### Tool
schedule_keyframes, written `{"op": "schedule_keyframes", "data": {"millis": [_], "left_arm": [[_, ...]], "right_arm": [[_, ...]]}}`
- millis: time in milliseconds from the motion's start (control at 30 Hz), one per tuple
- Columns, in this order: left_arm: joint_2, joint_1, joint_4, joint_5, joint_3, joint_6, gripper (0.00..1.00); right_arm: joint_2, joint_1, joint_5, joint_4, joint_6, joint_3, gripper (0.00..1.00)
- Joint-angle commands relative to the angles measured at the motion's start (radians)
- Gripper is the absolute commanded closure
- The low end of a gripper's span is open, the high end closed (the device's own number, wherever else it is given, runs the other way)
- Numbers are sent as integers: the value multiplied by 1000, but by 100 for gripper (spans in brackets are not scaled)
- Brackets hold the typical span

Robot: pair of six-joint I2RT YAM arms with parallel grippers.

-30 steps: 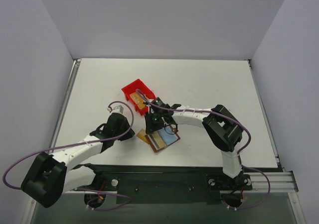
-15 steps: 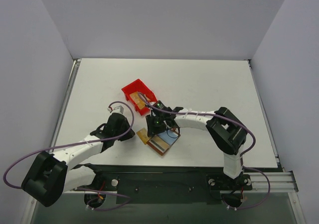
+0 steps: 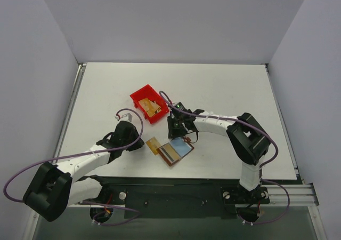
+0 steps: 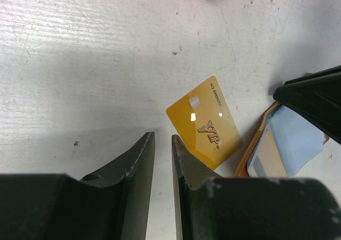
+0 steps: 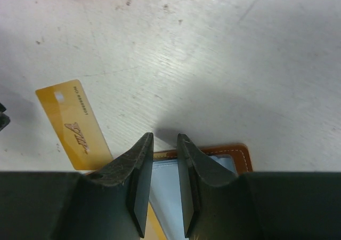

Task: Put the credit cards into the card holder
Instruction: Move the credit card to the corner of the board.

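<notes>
Left gripper (image 4: 162, 138): jaws a narrow slit apart, empty, tips near the loose card.
Loose credit card (image 4: 205, 124): lies flat just beside the holder; reads "VIP", and its "NO" number line shows a row of eights.
Card holder (image 3: 176, 151): open, with a striped card (image 3: 167, 154) on its left half.
Right gripper (image 5: 165, 138): slightly open, empty.
Change: right gripper has drawn back off the holder, so one card looks delivered and the loose one comes next.

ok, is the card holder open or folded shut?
Open. The card holder lies spread flat, light blue inner panels facing up inside its brown rim.
</notes>
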State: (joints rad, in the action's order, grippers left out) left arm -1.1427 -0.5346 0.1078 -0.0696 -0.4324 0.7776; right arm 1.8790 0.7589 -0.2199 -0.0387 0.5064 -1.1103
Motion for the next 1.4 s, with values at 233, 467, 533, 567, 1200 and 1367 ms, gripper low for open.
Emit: {"op": "schedule_keyframes", "data": {"millis": [233,467,533,567,1200,1367], "left_arm": [[-14,5,-48,16,-12,0,71],[-14,5,-45,19,-16,-3,71],[-5,5,-40,13,-11,-1,71],[4,5,-39,11,-6,-1,71],[50,5,-16,-16,14,9,71],[55,5,-17,-16,20,12,71]], "right_arm": [[-92,-9,205,-228,12,139,79],[-141,-12,275,-228,9,112,77],[-156,-10,284,-224,-2,80,76],[-167,-9,283,-218,-6,70,75],[-104,191,39,-164,83,-145,76],[-89,210,-10,-132,124,-134,78]]}}
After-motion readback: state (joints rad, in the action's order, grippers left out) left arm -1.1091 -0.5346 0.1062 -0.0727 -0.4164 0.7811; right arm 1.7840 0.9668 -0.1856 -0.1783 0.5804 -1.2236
